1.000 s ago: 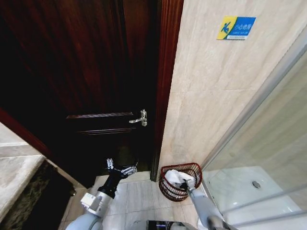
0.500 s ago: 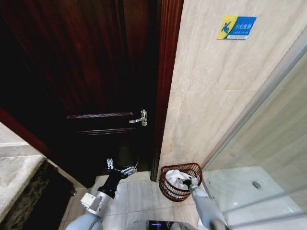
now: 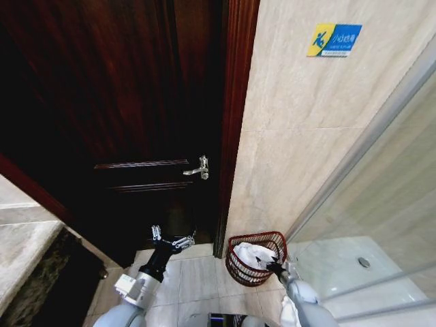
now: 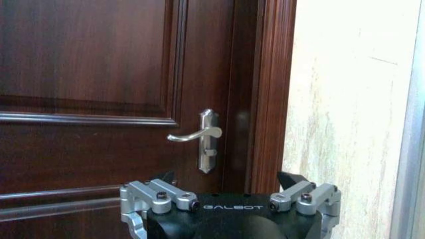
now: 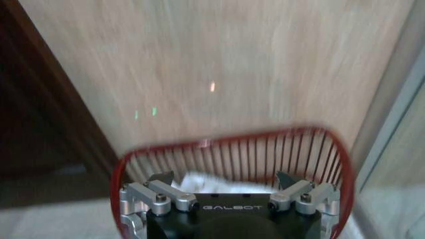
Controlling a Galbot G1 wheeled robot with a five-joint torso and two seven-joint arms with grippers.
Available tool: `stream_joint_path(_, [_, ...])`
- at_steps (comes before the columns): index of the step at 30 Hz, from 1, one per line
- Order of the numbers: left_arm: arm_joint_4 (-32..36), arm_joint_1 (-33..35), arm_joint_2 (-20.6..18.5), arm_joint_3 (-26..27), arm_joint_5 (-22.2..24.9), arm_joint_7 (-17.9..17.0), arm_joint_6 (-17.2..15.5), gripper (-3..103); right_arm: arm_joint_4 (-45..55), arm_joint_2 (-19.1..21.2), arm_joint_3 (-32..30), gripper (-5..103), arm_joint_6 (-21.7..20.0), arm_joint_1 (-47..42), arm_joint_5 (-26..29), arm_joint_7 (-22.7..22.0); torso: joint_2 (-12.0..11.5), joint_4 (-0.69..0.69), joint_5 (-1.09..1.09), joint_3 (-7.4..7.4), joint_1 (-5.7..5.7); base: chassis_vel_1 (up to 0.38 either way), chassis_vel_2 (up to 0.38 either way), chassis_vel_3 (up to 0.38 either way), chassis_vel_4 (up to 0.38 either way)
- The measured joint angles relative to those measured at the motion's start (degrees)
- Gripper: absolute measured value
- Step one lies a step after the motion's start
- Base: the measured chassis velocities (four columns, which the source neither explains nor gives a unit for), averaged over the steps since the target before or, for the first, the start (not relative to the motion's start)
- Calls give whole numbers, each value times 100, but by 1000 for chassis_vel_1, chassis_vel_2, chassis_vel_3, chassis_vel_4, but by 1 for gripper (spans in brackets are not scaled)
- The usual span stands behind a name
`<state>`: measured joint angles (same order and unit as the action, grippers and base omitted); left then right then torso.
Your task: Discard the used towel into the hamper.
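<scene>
The towel (image 3: 253, 255), white and crumpled, lies inside the hamper (image 3: 240, 270), a red-brown wire basket standing on the tiled floor (image 3: 194, 279) against the beige wall (image 3: 293, 150), between the dark door (image 3: 122, 116) and the glass shower screen (image 3: 381, 225). The right pincer (image 3: 279, 267) sits at the hamper's near rim, above the towel, its fingers (image 5: 159, 178) apart and holding nothing. The left pincer (image 3: 172, 238) hangs low before the door, below the silver handle (image 3: 199, 168), fingers spread and empty.
</scene>
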<state>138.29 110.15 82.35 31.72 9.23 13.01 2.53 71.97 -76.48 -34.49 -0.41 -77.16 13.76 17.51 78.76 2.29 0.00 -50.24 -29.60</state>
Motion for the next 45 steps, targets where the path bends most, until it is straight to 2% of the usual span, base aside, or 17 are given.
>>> stream_joint_path(3, [0, 0, 0, 0, 0, 0, 0, 100, 931, -138, -162, 100, 381, -618, -6, -152, 0, -2, -1, 0, 0, 0, 0, 0, 0])
stream_joint_path(7, [0, 0, 0, 0, 0, 0, 0, 100, 1702, -264, -254, 100, 580, -1083, -45, -232, 0, -1, -1, 0, 0, 0, 0, 0, 0])
stream_joint_path(10, [0, 0, 0, 0, 0, 1, 0, 100, 2906, -544, -383, 100, 808, -1854, -88, -364, 0, -1, 0, 0, 0, 0, 0, 0, 0])
stream_joint_path(12, [0, 1, -1, 0, 0, 0, 0, 100, 3102, -600, -406, 100, 836, -1976, -86, -390, 0, -1, 0, 0, 0, 0, 0, 0, 0])
stream_joint_path(14, [0, 0, 0, -1, 0, 1, 0, 100, 3885, -814, -491, 100, 968, -2456, -51, -498, 1, -3, -3, 0, 0, 0, 0, 0, 0])
stream_joint_path(17, [0, 0, 0, 0, 0, 0, 0, 100, 4401, -936, -525, 100, 1079, -2760, -20, -567, 1, -1, -2, 0, 0, 0, 0, 0, 0])
stream_joint_path(24, [0, 0, 0, 0, 0, 0, 0, 100, 5591, -1196, -637, 100, 1275, -3215, 125, -718, 0, -1, -1, 0, 0, 0, 0, 0, 0])
stream_joint_path(31, [0, 0, 0, 0, 0, 0, 0, 100, 6446, -1316, -636, 100, 1363, -3336, 12, -895, 0, -1, -1, -1, 0, 0, 0, 0, 0])
stream_joint_path(38, [0, 0, 0, 0, 0, 0, 0, 100, 6413, -1281, -696, 100, 1589, -3213, -313, -943, 0, -1, 1, -1, 0, 0, 0, 0, 0])
stream_joint_path(45, [0, 0, 0, 0, 0, 0, 0, 100, 6514, -1188, -740, 100, 1617, -3137, -124, -943, 0, -1, 0, -1, 0, 0, 0, 0, 0])
